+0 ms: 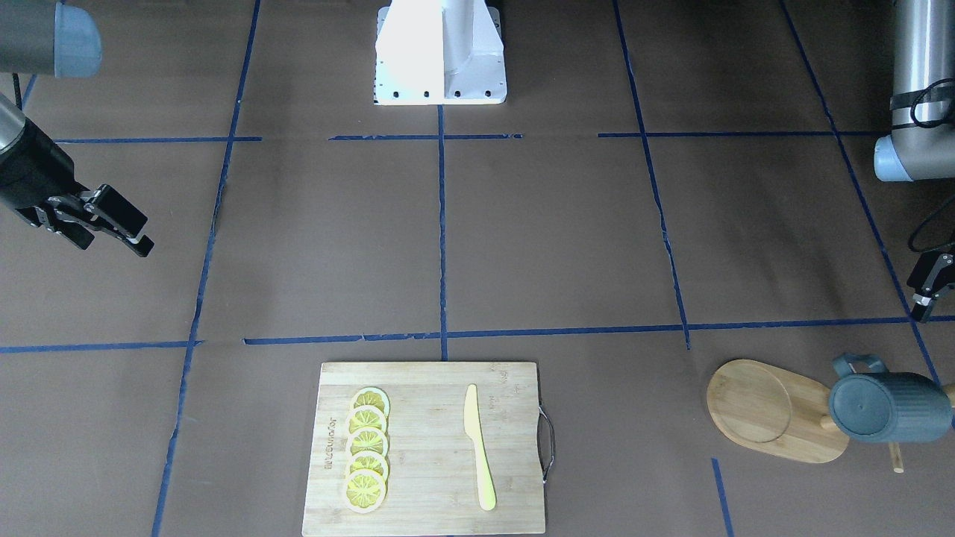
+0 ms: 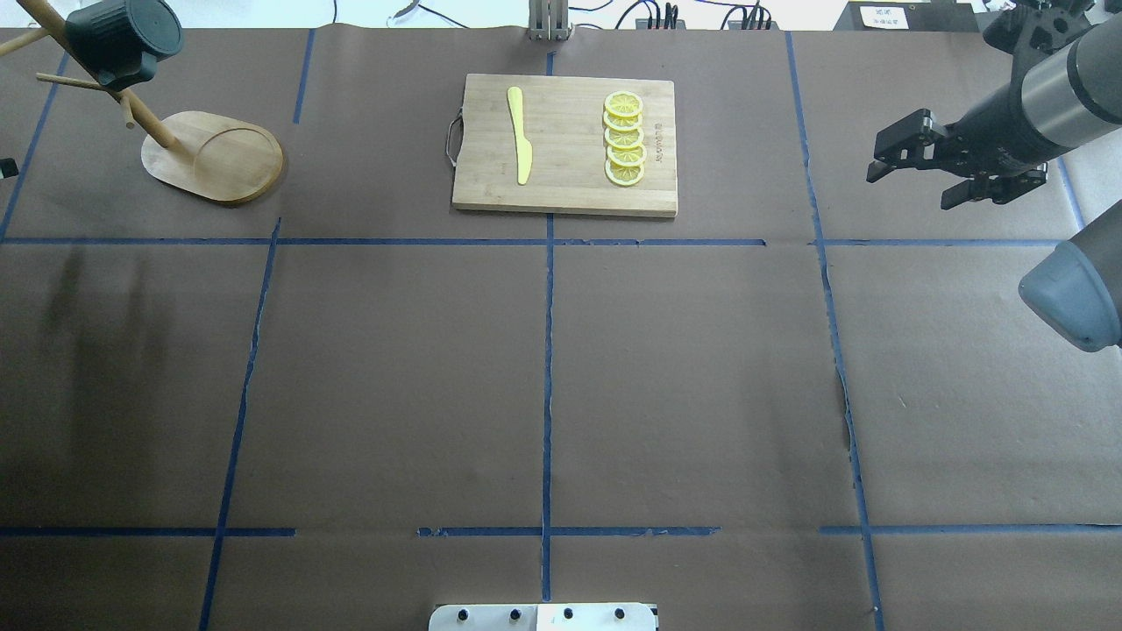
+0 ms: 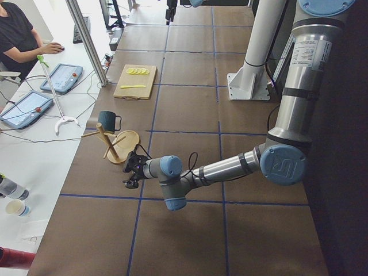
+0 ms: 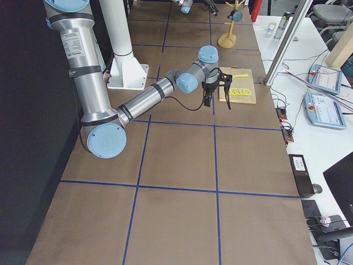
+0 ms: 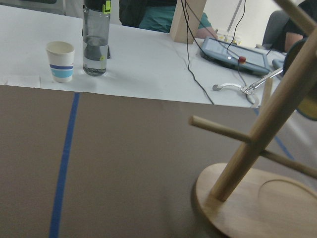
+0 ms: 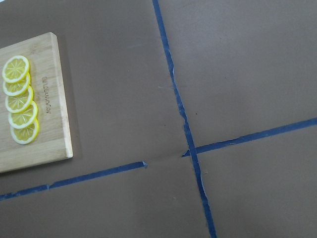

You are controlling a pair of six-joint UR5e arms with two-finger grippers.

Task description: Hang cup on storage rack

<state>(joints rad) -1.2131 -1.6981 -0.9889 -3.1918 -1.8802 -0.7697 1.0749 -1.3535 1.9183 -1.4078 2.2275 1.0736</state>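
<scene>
The dark teal cup (image 1: 888, 406) hangs on a peg of the bamboo storage rack (image 1: 768, 410), bottom facing outward, handle up. In the overhead view the cup (image 2: 123, 35) is at the top of the tilted-looking pole above the oval base (image 2: 215, 158). My left gripper (image 1: 929, 294) is apart from the cup, at the table's edge beside the rack, open and empty; it also shows in the exterior left view (image 3: 127, 176). The left wrist view shows the rack pole (image 5: 257, 134) and a sliver of the cup (image 5: 309, 104). My right gripper (image 2: 910, 188) hovers open and empty at the far side.
A bamboo cutting board (image 2: 565, 188) holds several lemon slices (image 2: 624, 138) and a yellow knife (image 2: 519, 131) at the table's middle far edge. The robot base (image 1: 440, 52) stands at the near edge. A paper cup (image 5: 60, 60) and a bottle (image 5: 95, 39) stand on the white side table.
</scene>
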